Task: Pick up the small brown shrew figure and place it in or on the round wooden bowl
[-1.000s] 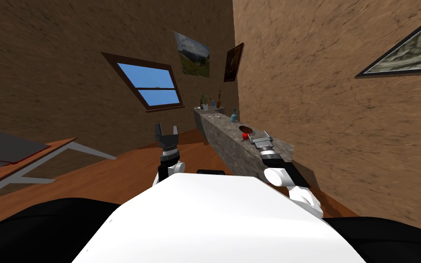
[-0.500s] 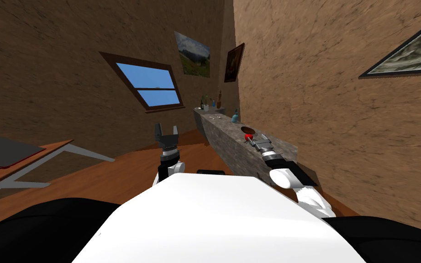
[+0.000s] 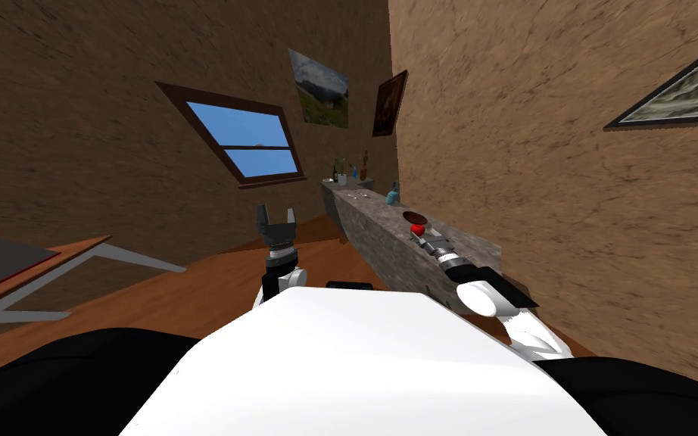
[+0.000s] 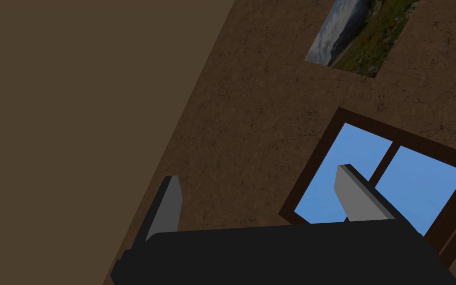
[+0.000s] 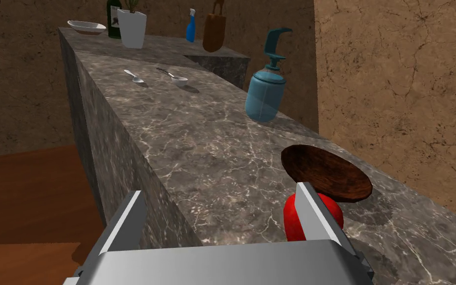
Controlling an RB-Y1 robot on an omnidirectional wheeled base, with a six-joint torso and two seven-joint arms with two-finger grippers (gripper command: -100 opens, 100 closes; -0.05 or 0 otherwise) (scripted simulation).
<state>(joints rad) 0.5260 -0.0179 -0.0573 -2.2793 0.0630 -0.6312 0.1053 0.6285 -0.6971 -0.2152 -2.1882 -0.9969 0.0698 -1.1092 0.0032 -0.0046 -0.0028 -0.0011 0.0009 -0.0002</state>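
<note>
Right jaws advanced, open, beside red figure [image 5: 290,222] perhaps touching brown bowl [image 5: 326,173].

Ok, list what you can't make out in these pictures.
- Red object: right wrist view, a finger of the right gripper covers most of it; shape unclear.
- Whether it touches the bowl: cannot tell, same view.
- Bottles at the counter's far end: head view, too small to tell apart.
</note>
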